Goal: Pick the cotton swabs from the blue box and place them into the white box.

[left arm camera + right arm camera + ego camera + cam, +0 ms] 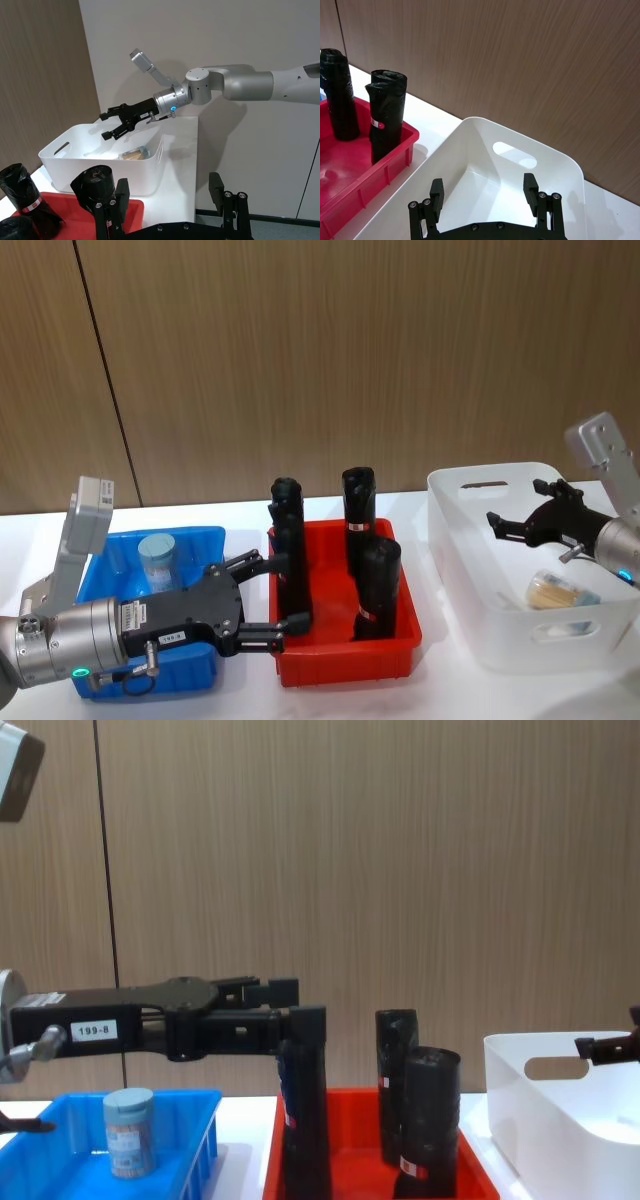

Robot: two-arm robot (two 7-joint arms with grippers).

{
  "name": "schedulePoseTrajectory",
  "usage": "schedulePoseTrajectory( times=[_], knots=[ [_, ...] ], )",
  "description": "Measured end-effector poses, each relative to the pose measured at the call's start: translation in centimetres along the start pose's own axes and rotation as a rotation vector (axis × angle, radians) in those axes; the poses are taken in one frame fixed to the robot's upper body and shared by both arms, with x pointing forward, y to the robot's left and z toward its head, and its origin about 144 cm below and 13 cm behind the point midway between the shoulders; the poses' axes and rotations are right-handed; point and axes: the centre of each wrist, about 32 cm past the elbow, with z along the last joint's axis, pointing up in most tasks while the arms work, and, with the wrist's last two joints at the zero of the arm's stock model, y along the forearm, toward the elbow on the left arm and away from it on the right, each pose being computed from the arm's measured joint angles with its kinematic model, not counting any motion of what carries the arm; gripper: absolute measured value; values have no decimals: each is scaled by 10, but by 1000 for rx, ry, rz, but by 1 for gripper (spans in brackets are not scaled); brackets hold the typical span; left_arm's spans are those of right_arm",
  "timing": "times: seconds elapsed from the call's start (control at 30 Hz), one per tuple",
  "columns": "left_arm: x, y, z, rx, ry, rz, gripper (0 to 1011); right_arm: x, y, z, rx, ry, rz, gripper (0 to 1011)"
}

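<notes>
One cotton swabs jar (157, 558) stands upright in the blue box (110, 540); it also appears in the chest view (130, 1130). Another cotton swabs jar (562, 590) lies on its side in the white box (470, 640), also seen from the left wrist (134, 155). My left gripper (285, 590) is open and empty, hovering past the blue box's right edge at the red tray's left side. My right gripper (518, 503) is open and empty above the white box (520, 165), with its fingers (436, 197) spread over the bin's inside.
A red tray (340, 660) sits between the two boxes and holds three upright black rolls (358, 515) with red-white labels. One black roll (305, 1120) stands right by my left fingertips. A wooden wall closes the back of the white table.
</notes>
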Motion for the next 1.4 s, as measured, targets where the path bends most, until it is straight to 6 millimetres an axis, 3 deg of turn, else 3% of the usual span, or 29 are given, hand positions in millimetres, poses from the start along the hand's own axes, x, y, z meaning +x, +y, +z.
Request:
schedulePoseTrajectory(
  times=[0.5,1.4],
  knots=[
    [-2,-3,0,7,-5,27,1004,-6,-2,0,17,-2,-7,1002],
    [-29,-34,-6,59,-70,283,1004,-81,-37,-8,171,74,-56,1002]
  ],
)
